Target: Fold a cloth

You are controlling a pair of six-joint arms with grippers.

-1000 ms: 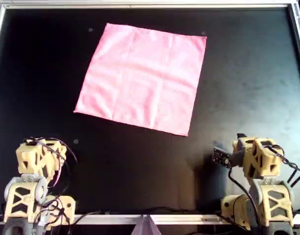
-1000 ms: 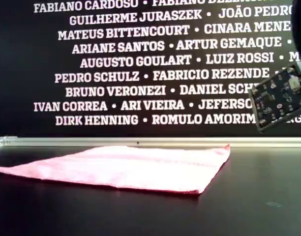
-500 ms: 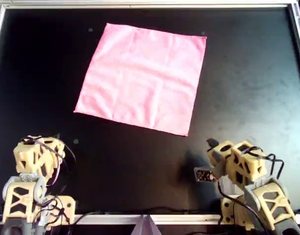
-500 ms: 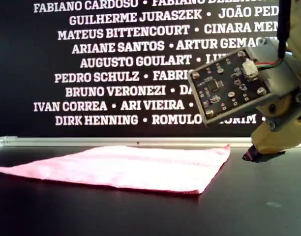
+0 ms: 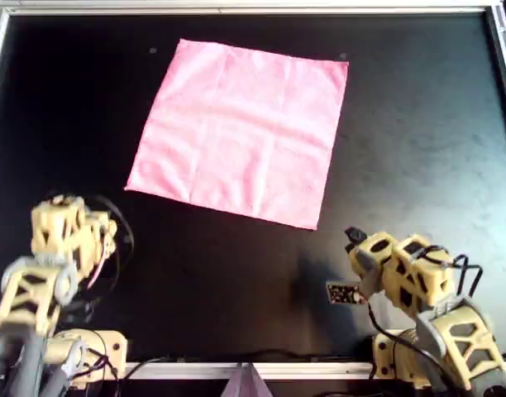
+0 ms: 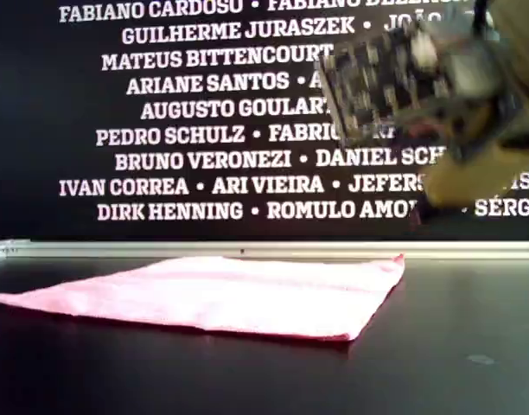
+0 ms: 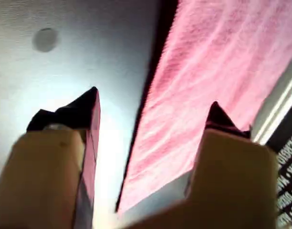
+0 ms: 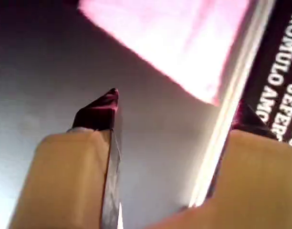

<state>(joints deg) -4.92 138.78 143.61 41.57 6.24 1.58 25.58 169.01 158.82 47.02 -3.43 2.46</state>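
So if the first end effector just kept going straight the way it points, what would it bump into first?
Probably the pink cloth. My first end effector is open, and the cloth's near edge lies right between its fingertips, though depth is hard to judge.

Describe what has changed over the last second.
My second gripper, open and empty, swung toward the overhead view's left, closer to the cloth's near corner. In the exterior view it came in from the right. My first gripper, also open, then lifted and leaned toward the cloth. Nothing was grasped. The cloth stayed flat, unfolded and in place.
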